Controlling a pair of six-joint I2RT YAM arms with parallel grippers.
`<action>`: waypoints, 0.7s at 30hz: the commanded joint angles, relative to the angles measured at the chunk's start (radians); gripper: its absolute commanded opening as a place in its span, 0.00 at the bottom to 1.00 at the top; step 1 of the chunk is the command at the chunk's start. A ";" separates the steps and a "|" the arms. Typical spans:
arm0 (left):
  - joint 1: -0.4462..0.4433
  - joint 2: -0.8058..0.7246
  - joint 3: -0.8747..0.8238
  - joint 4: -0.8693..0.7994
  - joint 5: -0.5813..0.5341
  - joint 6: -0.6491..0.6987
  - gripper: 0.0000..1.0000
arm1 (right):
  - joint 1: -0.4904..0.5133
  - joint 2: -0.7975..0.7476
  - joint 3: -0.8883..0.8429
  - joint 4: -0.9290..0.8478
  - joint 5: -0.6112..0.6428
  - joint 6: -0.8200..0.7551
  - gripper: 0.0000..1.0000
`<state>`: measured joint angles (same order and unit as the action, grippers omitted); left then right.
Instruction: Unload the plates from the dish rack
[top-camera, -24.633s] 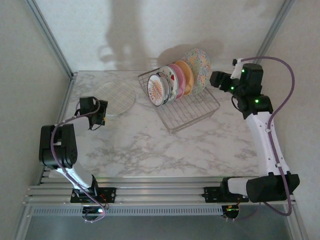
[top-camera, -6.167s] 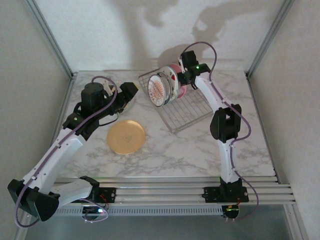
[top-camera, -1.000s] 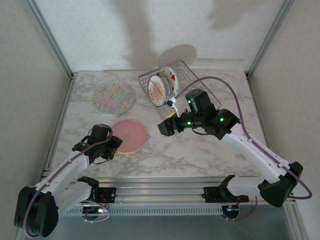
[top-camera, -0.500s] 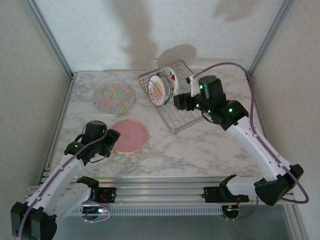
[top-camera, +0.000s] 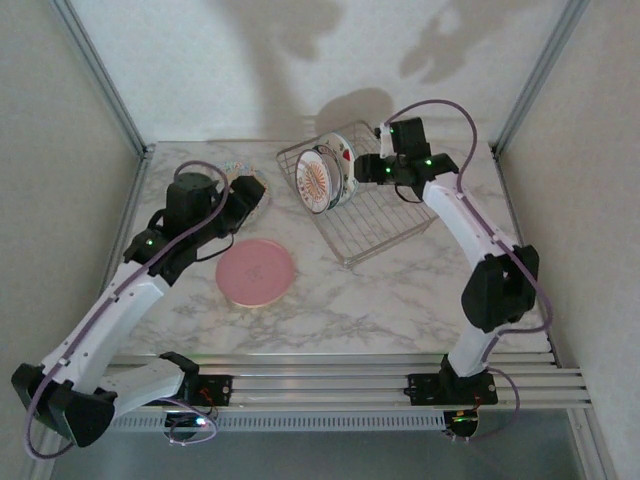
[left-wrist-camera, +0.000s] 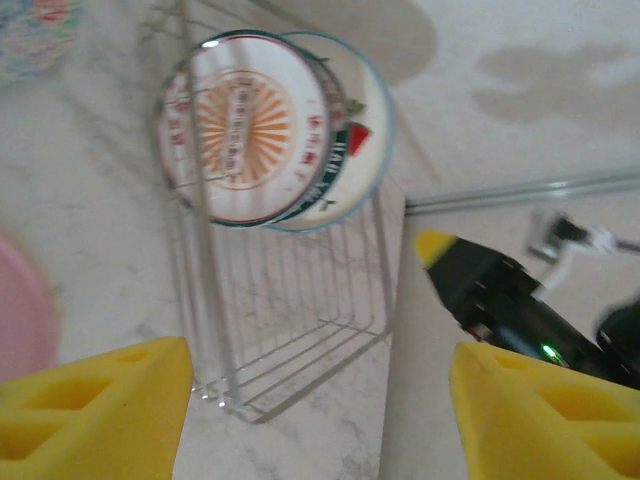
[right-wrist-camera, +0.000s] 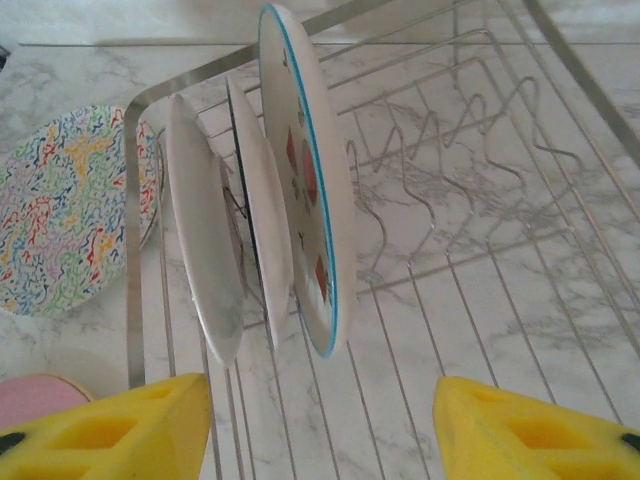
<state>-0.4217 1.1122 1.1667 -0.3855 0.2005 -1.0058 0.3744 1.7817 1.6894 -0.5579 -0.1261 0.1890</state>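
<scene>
**Top view:** Three plates stand on edge at the far-left end of the dish rack (top-camera: 385, 215), propped by its tines. The sunburst plate (top-camera: 316, 182) is in front and the motif plate (top-camera: 343, 152) behind. The pink plate (top-camera: 255, 273) lies flat on the marble table (top-camera: 400, 300), near-left of the rack w/ bare top around it, so likely already unloaded. The right gripper (top-camera: 362, 170) hovers just right of the standing plates, apparently lining up on the motif plate. The left gripper (top-camera: 248, 188) hangs over the table left of the rack.

**L wrist:** Yellow fingers (left-wrist-camera: 95, 400) are spread wide, nothing between them. The sunburst face looks toward this camera thru the rack's wire wall. The speckled plate (left-wrist-camera: 30, 20) lies flat at the far-left corner of the view.

**R wrist:** Fingers (right-wrist-camera: 110, 430) are spread, nothing pinched. The motif plate's blue rim is closest, and right of it are bare tines and open wire floor, so there is room to come in from that side. Left of it the plates sit close together. A thin rim between them is a third plate. That gap looks tight for a finger, and a careless pull could tip the neighbour.
</scene>
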 joint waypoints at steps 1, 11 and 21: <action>-0.037 0.035 0.049 0.078 0.000 0.086 0.68 | -0.001 0.069 0.102 -0.007 -0.052 -0.029 0.60; -0.145 0.122 0.211 0.131 -0.007 0.251 0.67 | -0.002 0.249 0.262 -0.053 -0.037 -0.051 0.47; -0.157 0.133 0.232 0.116 -0.013 0.270 0.67 | -0.001 0.363 0.370 -0.082 -0.011 -0.084 0.39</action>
<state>-0.5697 1.2446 1.3792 -0.2806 0.1974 -0.7658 0.3744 2.1113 2.0010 -0.6071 -0.1566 0.1333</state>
